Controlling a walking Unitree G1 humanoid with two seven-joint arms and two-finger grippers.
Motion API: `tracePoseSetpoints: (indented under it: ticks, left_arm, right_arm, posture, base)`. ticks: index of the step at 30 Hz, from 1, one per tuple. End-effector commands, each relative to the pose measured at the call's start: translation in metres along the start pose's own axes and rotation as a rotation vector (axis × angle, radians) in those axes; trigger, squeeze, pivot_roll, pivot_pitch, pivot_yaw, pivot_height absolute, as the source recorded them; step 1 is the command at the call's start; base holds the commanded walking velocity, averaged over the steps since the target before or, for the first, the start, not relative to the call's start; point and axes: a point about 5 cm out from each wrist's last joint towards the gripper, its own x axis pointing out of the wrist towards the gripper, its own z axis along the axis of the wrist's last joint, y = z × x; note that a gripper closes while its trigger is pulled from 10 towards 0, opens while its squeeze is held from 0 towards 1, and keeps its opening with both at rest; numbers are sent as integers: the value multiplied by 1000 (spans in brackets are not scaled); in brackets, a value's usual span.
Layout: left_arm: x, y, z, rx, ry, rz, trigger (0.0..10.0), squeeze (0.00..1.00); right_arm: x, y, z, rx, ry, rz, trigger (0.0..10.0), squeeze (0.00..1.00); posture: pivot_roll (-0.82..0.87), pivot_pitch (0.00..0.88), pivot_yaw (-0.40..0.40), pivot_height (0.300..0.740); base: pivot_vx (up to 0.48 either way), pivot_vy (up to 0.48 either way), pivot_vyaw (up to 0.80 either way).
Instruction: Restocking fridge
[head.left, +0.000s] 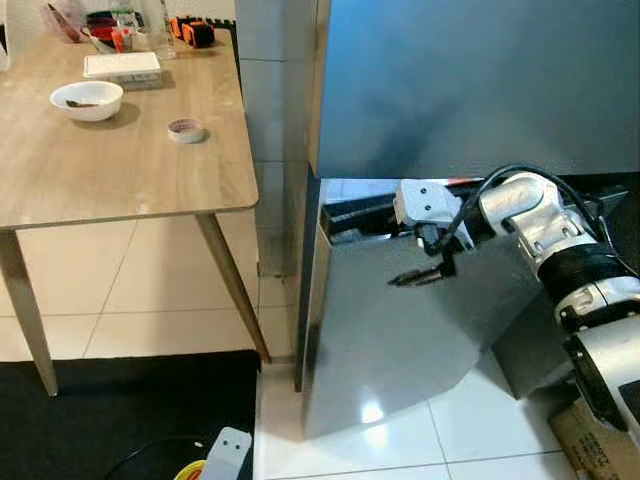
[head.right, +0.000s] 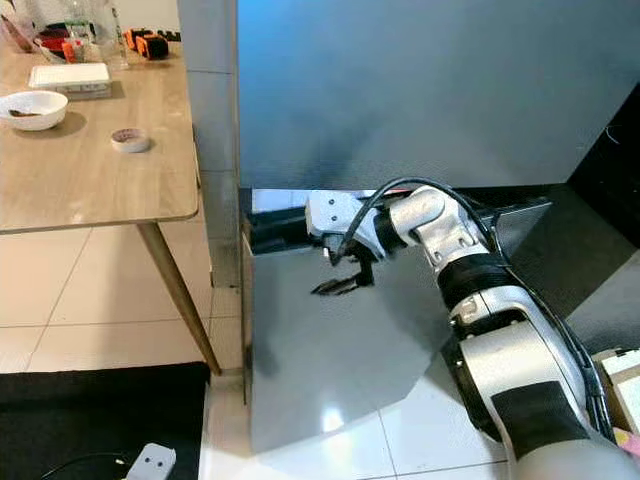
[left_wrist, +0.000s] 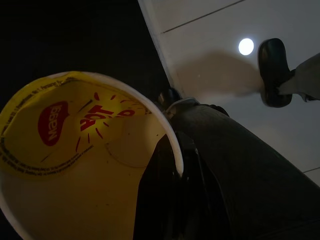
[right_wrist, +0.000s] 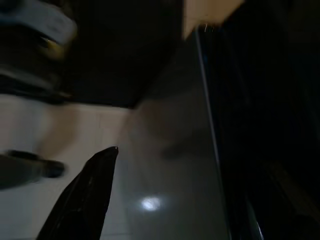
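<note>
Tall grey steel fridge (head.left: 470, 90), upper door closed, its lower grey door (head.left: 400, 340) swung partly out, presumably to open the compartment for restocking. Light wooden counter (head.left: 120, 160) to its left, carrying a white bowl (head.left: 87, 99), a small roll of tape (head.left: 186, 130) and a flat white box (head.left: 122, 66). Right end effector (head.right: 340, 285) at the lower door's top edge, fingers apparently together and empty; left end effector (left_wrist: 185, 165) low over the floor, gripping a yellow paper cup (left_wrist: 75, 165), seemingly the item to stock.

Silver arm (head.right: 470, 270); black cable (head.right: 400, 190)
</note>
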Motion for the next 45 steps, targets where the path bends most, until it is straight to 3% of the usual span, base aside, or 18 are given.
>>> tracePoseSetpoints:
  ticks: [1,2,5,10,14,18,19,20,21,22,25,29,36,38,41,42,44,45]
  left_arm:
    - [0,-8,-9,9,35,-24,10000,0]
    - [0,-8,-9,9,35,-24,10000,0]
    - [0,-8,-9,15,37,-26,10000,0]
    - [0,-8,-9,22,38,-31,10000,0]
    - [1,-8,-8,24,37,-32,10000,0]
    - [1,-8,-8,28,35,-34,10000,0]
    - [1,-8,-8,28,35,-34,10000,0]
    - [1,-8,-8,29,35,-35,10000,0]
    - [1,-9,-7,30,35,-35,10000,0]
    - [1,-9,-7,30,35,-35,10000,0]
    - [1,-9,-7,31,34,-37,10000,0]
    - [1,-9,-7,31,33,-38,10000,0]
    - [1,-10,-6,34,33,-43,10000,0]
    - [1,-11,-6,36,32,-46,10000,0]
    - [1,-11,-6,36,32,-46,10000,0]
    - [1,-11,-5,40,31,-49,10000,0]
    - [1,-11,-5,40,31,-49,10000,0]
    - [1,-11,-5,43,30,-49,10000,0]
  right_arm:
    - [-6,8,22,44,-243,80,10000,0]
    - [-6,8,22,44,-243,80,10000,0]
    - [-28,18,67,15,-591,155,10000,0]
    - [-41,19,82,9,-735,172,10000,0]
    - [-44,20,84,12,-760,175,10000,0]
    - [-19,4,66,35,-505,-1,10000,0]
    - [-19,4,66,35,-505,-1,10000,0]
    - [-15,3,60,46,-449,-26,1686,0]
    - [-12,2,55,44,-393,-50,0,0]
    - [-12,2,55,44,-393,-50,0,0]
    - [-7,0,43,42,-254,-95,0,0]
    - [-6,-1,41,46,-232,-107,0,0]
    - [-10,-18,42,51,-189,-246,0,0]
    - [-12,-29,40,93,-158,-361,0,0]
    - [-12,-29,40,93,-158,-361,0,0]
    - [-13,-38,28,119,-35,-487,588,0]
    - [-13,-38,28,119,-35,-487,588,0]
    - [-13,-40,22,111,28,-520,588,0]
  posture:
    - [16,0,-105,740]
    - [16,0,-105,740]
    - [13,0,-106,740]
    - [9,0,-105,740]
    - [8,0,-105,740]
    - [5,0,-105,740]
    - [5,0,-105,740]
    - [3,0,-105,740]
    - [3,0,-106,740]
    - [3,0,-106,740]
    - [4,0,-108,740]
    - [4,0,-109,740]
    - [-1,0,-112,740]
    - [-2,0,-113,740]
    - [-2,0,-113,740]
    - [0,0,-114,740]
    - [0,0,-114,740]
    - [0,0,-114,740]
  base:
    - [0,0,0]
    - [0,0,0]
    - [0,0,0]
    - [0,0,0]
    - [0,0,0]
    - [0,0,0]
    - [0,0,0]
    - [0,0,0]
    - [0,0,0]
    - [0,0,0]
    - [0,0,0]
    - [0,0,0]
    - [0,0,0]
    - [0,0,0]
    - [0,0,0]
    - [0,0,0]
    - [0,0,0]
    - [0,0,0]
